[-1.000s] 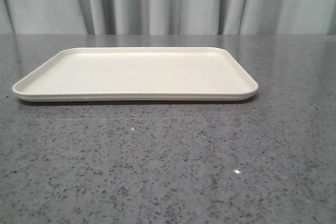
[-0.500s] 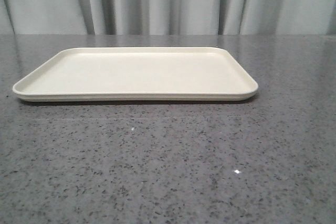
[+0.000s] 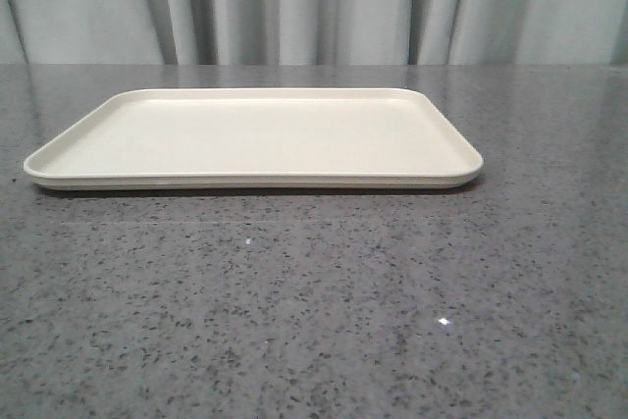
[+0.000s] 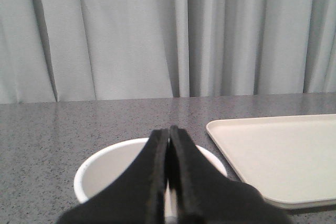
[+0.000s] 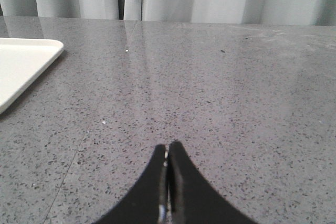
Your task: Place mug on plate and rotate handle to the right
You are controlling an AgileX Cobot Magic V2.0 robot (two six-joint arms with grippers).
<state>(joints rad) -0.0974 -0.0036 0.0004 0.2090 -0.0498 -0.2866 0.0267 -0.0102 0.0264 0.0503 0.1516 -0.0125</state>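
The cream plate [image 3: 255, 139] lies flat in the middle of the table with nothing on it; its corner shows in the left wrist view [image 4: 278, 156] and its edge in the right wrist view [image 5: 21, 66]. The white mug [image 4: 105, 169] shows only in the left wrist view, as an open rim beside the plate's corner. Its handle is hidden. My left gripper [image 4: 169, 132] hangs over the mug's rim, shut and empty. My right gripper [image 5: 169, 145] is shut over bare table, away from the plate. Neither gripper shows in the front view.
The grey speckled table [image 3: 314, 311] stretches around the plate. A pale curtain [image 3: 314, 7] hangs behind the table's far edge.
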